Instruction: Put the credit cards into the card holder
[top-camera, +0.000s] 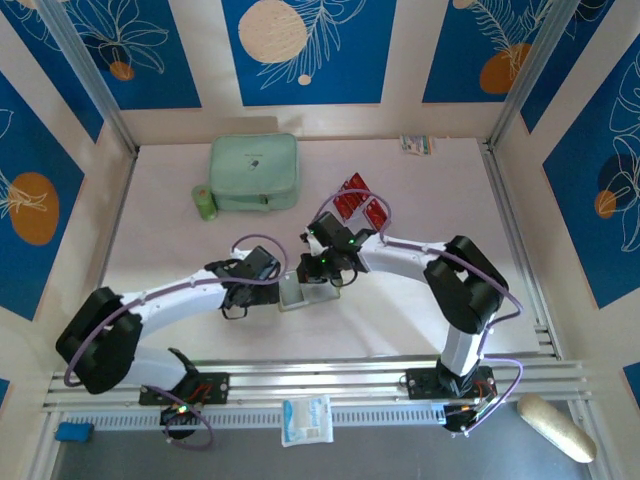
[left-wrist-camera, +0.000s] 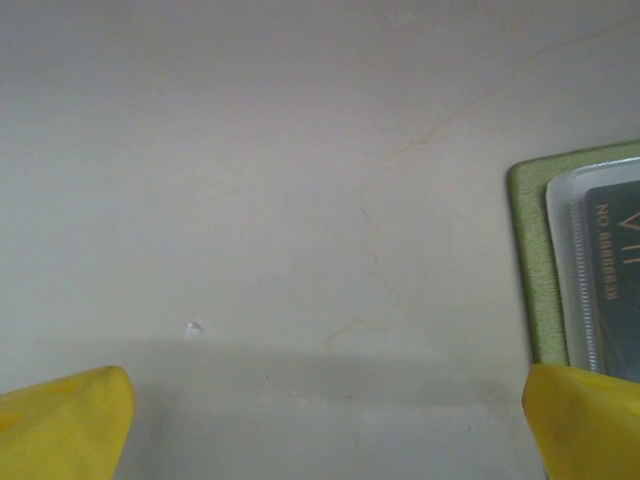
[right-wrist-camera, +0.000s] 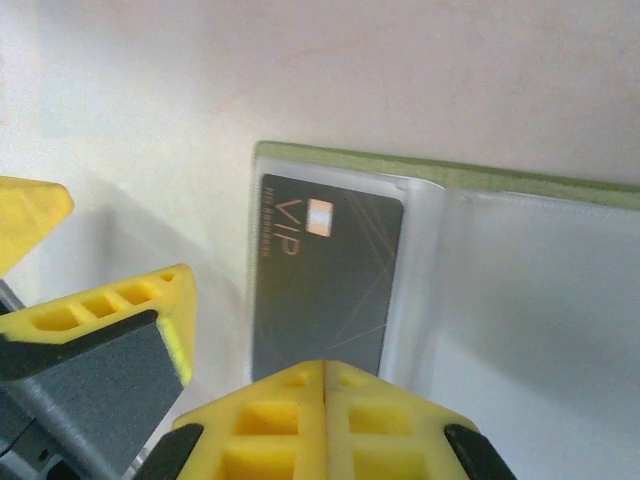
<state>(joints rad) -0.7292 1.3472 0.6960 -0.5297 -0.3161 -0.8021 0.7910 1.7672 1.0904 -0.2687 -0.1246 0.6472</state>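
The card holder (top-camera: 297, 294) is seen lying open near the table's (top-camera: 180, 240) middle, olive rim up, between the two grippers.

L gripper (left-wrist-camera: 325, 428) is spread wide, nothing held. Only bare tabletop is seen btwn its yellow fingertips (left-wrist-camera: 62, 420). One tip sits just at the holder's (left-wrist-camera: 527, 262) outer edge and the other is well clear of it. From above, this gripper (top-camera: 272, 278) is found close against the holder's left side.

R gripper (right-wrist-camera: 325, 405) is closed, fingers pressed together w/ only a seam showing. Its tips are placed over the near edge of a black card (right-wrist-camera: 325, 280), which is tucked in the clear pocket at the holder's (right-wrist-camera: 430, 168) left end. A grip on that card can't be told. From above, it (top-camera: 323, 274) is seen on the holder's right side.

The L gripper's fingers (right-wrist-camera: 112, 320) are seen just beside the holder's left edge, so little room is left there.

Red cards (top-camera: 360, 203) are laid out behind and right of the holder, apart from it. A mint case (top-camera: 254, 172) and a small green roll (top-camera: 204, 202) are set behind and left of the holder. Open tabletop is left in front of the holder.
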